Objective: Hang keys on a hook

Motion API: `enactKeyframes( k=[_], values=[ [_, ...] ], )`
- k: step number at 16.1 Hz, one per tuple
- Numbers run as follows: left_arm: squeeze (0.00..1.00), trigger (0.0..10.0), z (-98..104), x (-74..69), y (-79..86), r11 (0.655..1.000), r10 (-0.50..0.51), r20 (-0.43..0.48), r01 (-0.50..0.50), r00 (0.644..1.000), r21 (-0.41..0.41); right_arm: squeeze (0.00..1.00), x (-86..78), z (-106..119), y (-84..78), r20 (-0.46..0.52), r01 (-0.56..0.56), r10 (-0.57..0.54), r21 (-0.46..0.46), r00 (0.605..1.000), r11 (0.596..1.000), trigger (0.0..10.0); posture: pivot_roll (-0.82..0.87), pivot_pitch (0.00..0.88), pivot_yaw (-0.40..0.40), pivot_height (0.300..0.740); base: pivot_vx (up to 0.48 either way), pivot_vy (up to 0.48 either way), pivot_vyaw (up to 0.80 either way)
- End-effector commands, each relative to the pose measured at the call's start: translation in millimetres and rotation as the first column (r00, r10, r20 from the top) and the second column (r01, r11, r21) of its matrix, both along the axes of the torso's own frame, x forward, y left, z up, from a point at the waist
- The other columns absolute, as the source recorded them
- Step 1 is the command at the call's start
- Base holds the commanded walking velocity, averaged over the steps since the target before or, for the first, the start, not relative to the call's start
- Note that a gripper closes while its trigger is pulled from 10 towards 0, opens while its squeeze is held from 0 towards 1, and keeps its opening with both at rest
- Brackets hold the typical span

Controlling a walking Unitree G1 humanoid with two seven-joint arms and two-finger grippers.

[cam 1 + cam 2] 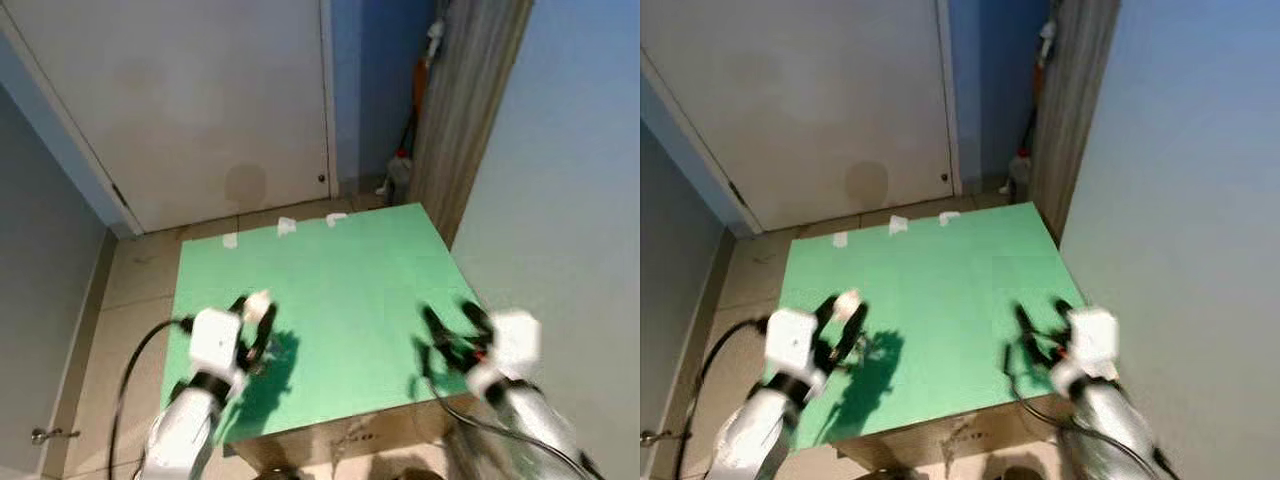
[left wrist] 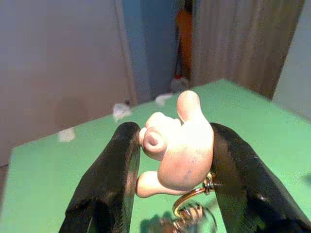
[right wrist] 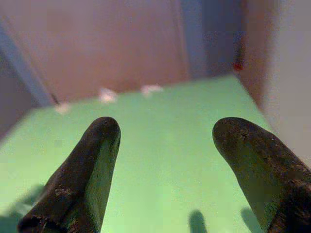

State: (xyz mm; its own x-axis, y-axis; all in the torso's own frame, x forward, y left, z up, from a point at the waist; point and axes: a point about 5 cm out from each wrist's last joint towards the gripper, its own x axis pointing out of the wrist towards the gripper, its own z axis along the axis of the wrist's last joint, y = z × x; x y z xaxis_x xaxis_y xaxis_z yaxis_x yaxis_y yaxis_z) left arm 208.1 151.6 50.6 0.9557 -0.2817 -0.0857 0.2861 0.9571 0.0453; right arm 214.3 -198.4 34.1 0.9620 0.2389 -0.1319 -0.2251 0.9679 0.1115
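A white door point(image 1: 190, 100) fills the far wall at twelve o'clock, with blue-grey walls to either side and a wood-grain panel standing at one o'clock by some bottles in the corner. The floor point(image 1: 130, 270) is beige tile. In the middle stands a box topped with a green sheet point(image 1: 340, 290), three white scraps point(image 1: 286, 226) lying along its far edge.

The left gripper point(image 1: 258, 318) hangs over the sheet's seven o'clock corner, clamped on a pale pink charm point(image 2: 180, 145); a brass ring and the keys point(image 2: 192, 216) dangle beneath it. The right gripper point(image 1: 455, 325) hovers at five o'clock, fingers point(image 3: 92, 160) spread wide, holding nothing.

I see no hook anywhere from here, so the robot will have to turn or walk to find one, and that is my worry. The hold is on the rounded charm, not the ring, so a jolt could let it slip. The keys swing free, which I think will make threading the ring onto a hook fiddly.
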Motion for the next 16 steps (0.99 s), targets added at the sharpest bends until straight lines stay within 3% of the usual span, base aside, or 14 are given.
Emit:
enactKeyframes(
  k=[1, 3, 4, 6, 7, 9, 10, 13, 14, 16],
  values=[
    [0.00, 0.0, 6, 0.5, 1.6, 1.000, 0.006, 0.044, -0.007, 0.999, 0.025, 0.00, 2.3, 3, 0.7, 0.025, -0.007, 0.007, 0.000, 1.000, 1.000, 10.0, -0.18, 0.000, 0.109, 0.740, 0.000, 0.000, 0.00],
    [0.00, 0.0, -1, -6.9, 5.9, 0.988, 0.016, 0.099, -0.031, 0.995, 0.150, 0.00, 4.7, -12, 7.8, 0.053, -0.015, 0.017, -0.021, 0.998, 1.000, 10.0, -0.18, 0.000, 0.110, 0.740, 0.000, 0.000, 0.00],
    [0.00, 0.0, -6, -8.4, 8.3, 0.985, 0.050, 0.096, -0.064, 0.994, 0.159, 0.00, 3.2, -22, 11.1, 0.038, -0.016, 0.017, -0.034, 0.999, 0.999, 10.0, -0.18, 0.000, 0.110, 0.740, 0.000, 0.000, 0.00],
    [0.00, 0.0, -27, -7.9, 9.8, 0.982, 0.104, 0.050, -0.111, 0.993, 0.154, 0.00, 2.2, -44, 18.2, -0.045, -0.001, -0.001, -0.038, 0.999, 0.999, 10.0, -0.18, 0.000, 0.112, 0.740, 0.000, 0.000, 0.00],
    [0.00, 0.0, -39, -5.0, 6.3, 0.986, 0.122, 0.005, -0.122, 0.992, 0.114, 0.00, 5.1, -48, 19.5, -0.073, 0.002, -0.003, -0.021, 0.997, 1.000, 10.0, -0.18, 0.000, 0.108, 0.740, 0.000, 0.000, 0.00],
    [0.00, 0.0, -51, 3.3, 1.0, 0.984, 0.157, -0.039, -0.153, 0.987, 0.093, 0.00, 10.0, -46, 16.6, -0.058, 0.008, -0.008, 0.000, 0.998, 1.000, 10.0, -0.18, 0.000, 0.105, 0.740, 0.000, 0.000, 0.00],
    [0.00, 0.0, -55, 5.3, 7.6, 0.981, 0.176, -0.052, -0.171, 0.983, 0.097, 0.00, 11.6, -46, 15.4, -0.050, 0.008, -0.008, 0.000, 0.999, 1.000, 10.0, -0.18, 0.000, 0.102, 0.740, 0.000, 0.000, 0.00],
    [0.00, 0.0, -52, 11.8, 9.6, 0.985, 0.125, -0.008, -0.124, 0.992, 0.117, 0.00, 12.7, -52, 9.8, -0.082, 0.015, -0.014, 0.014, 0.997, 1.000, 10.0, -0.18, 0.000, 0.102, 0.740, 0.000, 0.000, 0.00],
    [0.00, 0.0, -49, 14.4, 8.9, 0.987, 0.113, 0.012, -0.114, 0.993, 0.117, 0.00, 16.1, -48, 9.8, -0.054, 0.010, -0.009, 0.024, 0.998, 1.000, 10.0, -0.18, 0.000, 0.103, 0.740, 0.000, 0.000, 0.00],
    [0.00, 0.0, -23, 25.7, 8.3, 0.990, 0.087, 0.124, -0.099, 0.988, 0.097, 0.00, 31.0, -24, 14.8, 0.074, -0.009, 0.006, 0.039, 0.997, 0.999, 10.0, -0.18, 0.000, 0.110, 0.740, 0.000, 0.000, 0.00]
  ],
)
